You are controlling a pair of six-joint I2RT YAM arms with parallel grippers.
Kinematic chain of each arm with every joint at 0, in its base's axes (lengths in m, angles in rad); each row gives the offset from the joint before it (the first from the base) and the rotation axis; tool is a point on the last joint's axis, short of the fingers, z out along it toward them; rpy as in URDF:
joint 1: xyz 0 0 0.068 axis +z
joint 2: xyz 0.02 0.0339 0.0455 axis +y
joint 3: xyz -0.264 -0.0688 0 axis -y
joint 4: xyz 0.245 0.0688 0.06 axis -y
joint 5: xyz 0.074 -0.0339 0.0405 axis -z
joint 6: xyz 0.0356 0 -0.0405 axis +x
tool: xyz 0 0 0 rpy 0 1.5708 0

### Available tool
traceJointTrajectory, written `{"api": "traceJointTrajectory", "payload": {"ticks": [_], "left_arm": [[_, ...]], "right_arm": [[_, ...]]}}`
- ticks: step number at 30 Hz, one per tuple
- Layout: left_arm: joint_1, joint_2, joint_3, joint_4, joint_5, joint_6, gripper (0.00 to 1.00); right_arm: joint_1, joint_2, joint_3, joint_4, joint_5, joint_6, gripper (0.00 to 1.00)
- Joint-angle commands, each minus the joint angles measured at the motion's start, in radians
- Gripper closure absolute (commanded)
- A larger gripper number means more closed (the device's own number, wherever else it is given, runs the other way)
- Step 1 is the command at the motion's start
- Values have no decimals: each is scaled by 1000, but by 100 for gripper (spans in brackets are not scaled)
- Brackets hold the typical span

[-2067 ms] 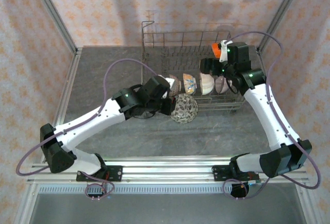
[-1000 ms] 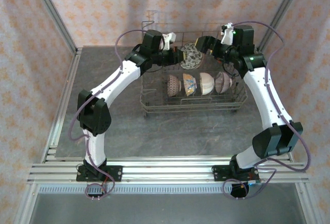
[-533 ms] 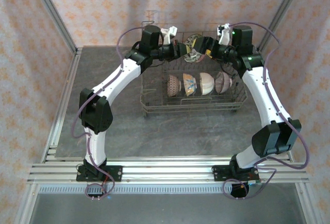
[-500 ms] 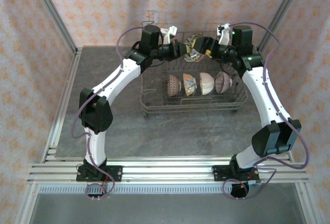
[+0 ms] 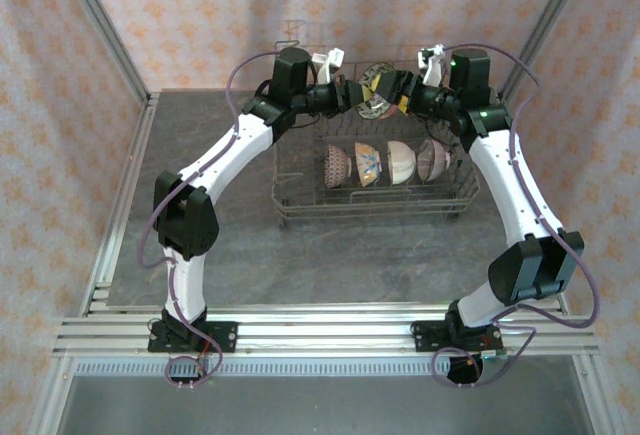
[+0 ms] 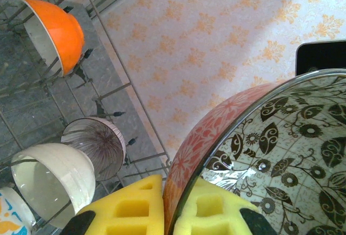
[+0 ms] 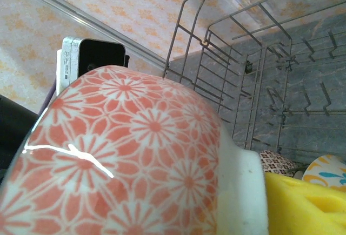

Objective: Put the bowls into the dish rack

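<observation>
A bowl (image 5: 376, 98) with red flowers outside and black leaves inside (image 6: 286, 154) hangs above the back of the dish rack (image 5: 462, 195). My left gripper (image 5: 350, 95) is shut on its rim, one yellow pad (image 6: 130, 208) outside and the other inside. My right gripper (image 5: 396, 90) meets the bowl (image 7: 130, 148) from the other side. One of its yellow pads (image 7: 305, 202) rests against the white foot; the second pad is hidden. Several bowls stand on edge in the rack's front row, from mauve (image 5: 336, 165) to pink-striped (image 5: 432, 159).
An orange bowl (image 6: 57, 32) sits in the rack's back row, beside a striped bowl (image 6: 94, 143) and a white one (image 6: 51, 175). Tall wire sides and a corner loop (image 7: 189, 40) ring the rack. Patterned walls stand close behind it. Bare grey table (image 5: 300, 255) lies in front.
The left gripper carried the bowl from above the table in front of the rack up over its back. The right gripper moved in against the bowl and its jaws narrowed.
</observation>
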Motion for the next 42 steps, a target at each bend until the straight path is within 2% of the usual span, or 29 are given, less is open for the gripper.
{"api": "traceJointTrajectory", "payload": {"ticks": [1,10,12,15,18,26,37,42], "left_arm": [[9,-9,2,75,30,11,100],[13,2,1,78,23,7,100],[14,3,-1,78,21,7,100],[15,3,-4,81,16,5,100],[17,6,-3,85,16,2,100],[21,11,-20,126,22,-25,100],[17,13,-72,211,26,-85,100],[17,18,-78,221,21,-90,100]], "right_arm": [[-2,12,33,9,-21,15,24],[-2,-4,31,13,-28,10,35],[-3,-4,32,17,-36,12,35],[-3,-6,36,13,-50,12,25],[-2,-8,36,7,-51,11,23],[-2,-16,35,9,-58,16,24],[-2,-10,11,117,-75,102,34],[-2,-2,15,139,-96,121,29]]}}
